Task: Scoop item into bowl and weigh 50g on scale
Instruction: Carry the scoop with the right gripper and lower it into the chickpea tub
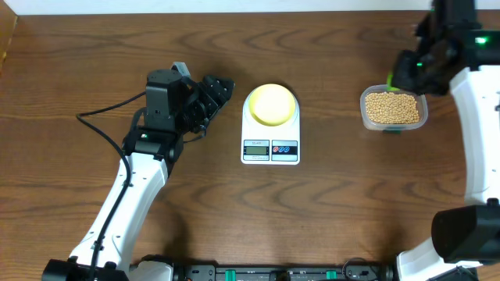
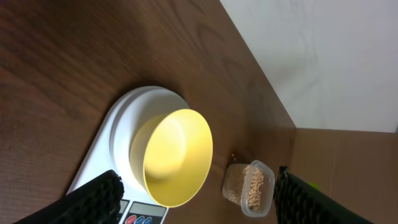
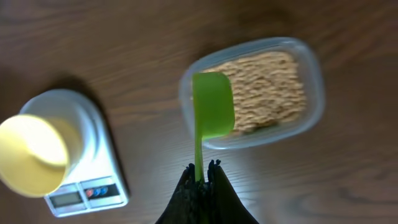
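The right jaws are clamping the green plastic scoop (image 3: 213,106) by its thin stem; the blade is empty, with nothing to spill onto the wooden bench (image 3: 124,37). The small round tan beans (image 3: 267,87) are lying just past the blade in the clear plastic tub (image 3: 314,93). The left jaws are gaping empty near the pale-yellow round bowl (image 1: 271,104) on the white flat scale (image 1: 270,150).

Robot lab bench, not a kitchen. Wood-grain table (image 1: 328,218), plain white wall (image 2: 323,56) beyond the left gripper (image 1: 215,97). Staged test kit: scale (image 1: 270,148) just ahead of its open fingers, clear tub (image 1: 393,109) ahead of the right gripper (image 3: 200,169), which pinches a green scoop (image 3: 213,102). Loose cable (image 1: 98,115) trails behind the left wrist.
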Tool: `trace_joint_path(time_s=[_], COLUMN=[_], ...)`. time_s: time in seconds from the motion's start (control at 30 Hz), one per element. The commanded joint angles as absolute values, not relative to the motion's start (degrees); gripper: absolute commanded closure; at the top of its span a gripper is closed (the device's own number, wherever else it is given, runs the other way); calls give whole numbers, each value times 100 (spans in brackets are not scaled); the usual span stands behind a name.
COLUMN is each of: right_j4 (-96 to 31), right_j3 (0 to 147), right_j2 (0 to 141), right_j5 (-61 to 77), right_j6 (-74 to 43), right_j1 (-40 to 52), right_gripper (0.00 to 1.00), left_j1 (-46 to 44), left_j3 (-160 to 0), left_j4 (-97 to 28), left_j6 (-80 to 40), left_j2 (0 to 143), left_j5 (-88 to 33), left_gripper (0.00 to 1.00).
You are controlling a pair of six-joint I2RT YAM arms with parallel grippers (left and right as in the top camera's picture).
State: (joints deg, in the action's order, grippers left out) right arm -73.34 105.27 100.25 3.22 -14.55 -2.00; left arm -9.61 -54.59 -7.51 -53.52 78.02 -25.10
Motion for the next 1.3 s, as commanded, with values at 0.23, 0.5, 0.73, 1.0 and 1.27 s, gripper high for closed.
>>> trace_joint_path(time_s=[0.23,0.5,0.73,1.0,1.27], right_j4=[-7382,-7395,-7376,-7262,-7166], right_j3=[10606,10606,10606,10606,10606], right_j2=[10232,10901,11533,11974,12014], right_j5=[36,58,60,207,71], right_j6=[-945,-515,-259,-246,-204], right_j1=[-878,-934,-934,-934,-945], right_gripper=[99,99,99,99,96], left_j1=[-969,-969,-969,-969,-969], left_j3=[-5498,-5498,-5498,-5498,-5498], left_j4=[-851,-893,-893,-893,-893], left_j6=[-5207,-5207,-5207,-5207,-5207], left_j2=[7780,7780,7780,7780,7780], left_j5=[-2432,-2432,-2432,-2432,-2429], left_gripper=[21,21,21,21,21])
